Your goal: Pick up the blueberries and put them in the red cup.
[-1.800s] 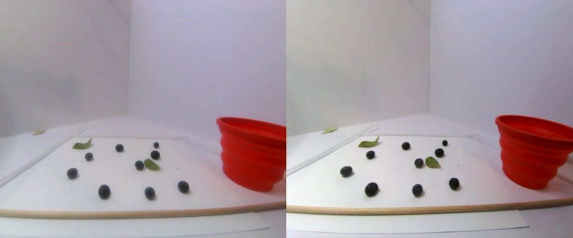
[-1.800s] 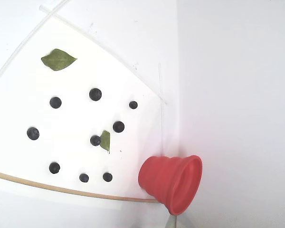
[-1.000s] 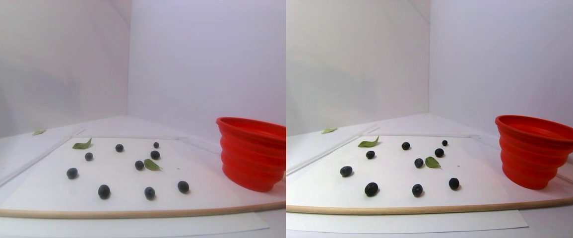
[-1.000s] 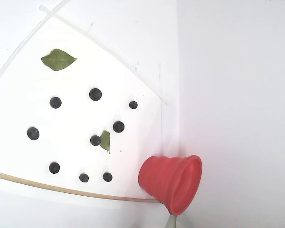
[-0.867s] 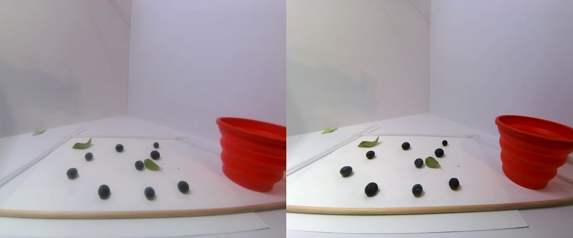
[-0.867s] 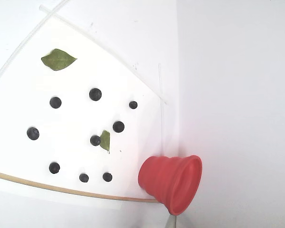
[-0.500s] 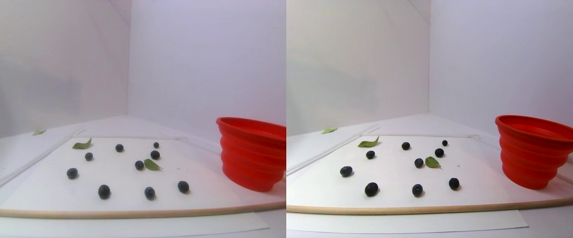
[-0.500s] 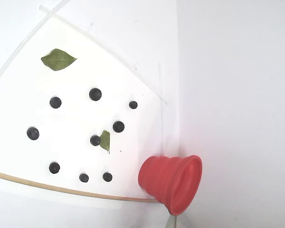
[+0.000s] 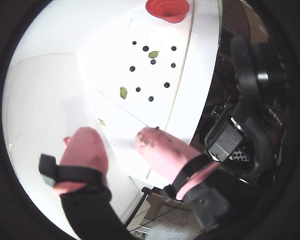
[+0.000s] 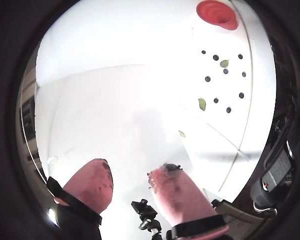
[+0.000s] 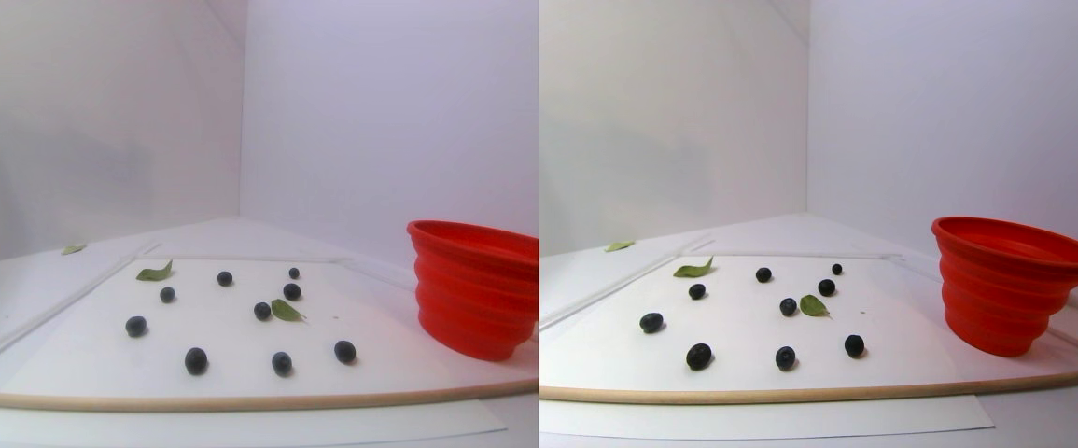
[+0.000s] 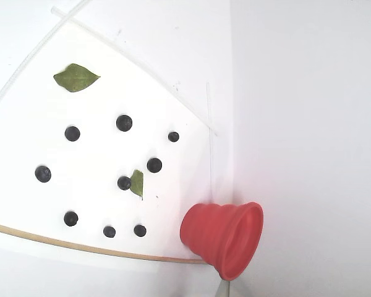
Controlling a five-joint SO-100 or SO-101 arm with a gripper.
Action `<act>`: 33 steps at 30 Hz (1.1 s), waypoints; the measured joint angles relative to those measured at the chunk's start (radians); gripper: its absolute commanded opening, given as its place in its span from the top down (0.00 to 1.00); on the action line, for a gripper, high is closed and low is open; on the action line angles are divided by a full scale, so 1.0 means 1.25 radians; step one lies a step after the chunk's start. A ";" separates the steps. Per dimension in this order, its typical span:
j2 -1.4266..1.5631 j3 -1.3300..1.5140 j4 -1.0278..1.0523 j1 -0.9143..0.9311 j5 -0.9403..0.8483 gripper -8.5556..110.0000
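**Item record: nine berries on sheet, gripper raised and empty**

Change since earlier frames: none. In the stereo pair and fixed views every berry, leaf and the cup sit where they sat nearly two seconds ago; nothing has been lifted or dropped in. Judged meaning: the task is at its opening, first pick not yet begun.

Gripper [image 9: 110, 145]: pink-padded fingers spread apart, nothing between them; dark smudges on one fingertip [image 10: 172, 187]. It hangs high and well apart from the work area, which lies far ahead of it in both wrist views.

Blueberries [image 12: 124, 122]: nine counted, small, round, near-black with a dull bloom, scattered singly across the white sheet [image 12: 25, 142], none touching another. All lie far beyond the fingertips; seen from the gripper, the cluster sits between it and the cup. One berry [image 12: 124, 182] lies against a small green leaf [image 12: 136, 183]; judged the most awkward pick.

Red cup [image 12: 226, 238]: upright, ribbed stepped sides, wide flared rim, standing just off the sheet's edge, the farthest item from the gripper [image 9: 167, 9]. Contents cannot be seen.

Other: a larger leaf [image 12: 76, 77] at the sheet's far corner; a thin wooden strip [image 11: 221, 403] along the near edge
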 measured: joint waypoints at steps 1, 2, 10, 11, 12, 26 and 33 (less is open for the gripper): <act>0.000 0.000 -0.005 -0.006 -0.002 0.82; 0.000 0.000 -0.007 -0.012 -0.006 0.82; -0.060 0.005 -0.104 -0.053 -0.058 0.82; -0.069 0.006 -0.106 -0.053 -0.064 0.82; -0.074 0.006 -0.108 -0.053 -0.076 0.82; -0.174 0.102 -0.168 -0.054 -0.364 0.81; -0.250 0.108 -0.217 -0.053 -0.481 0.80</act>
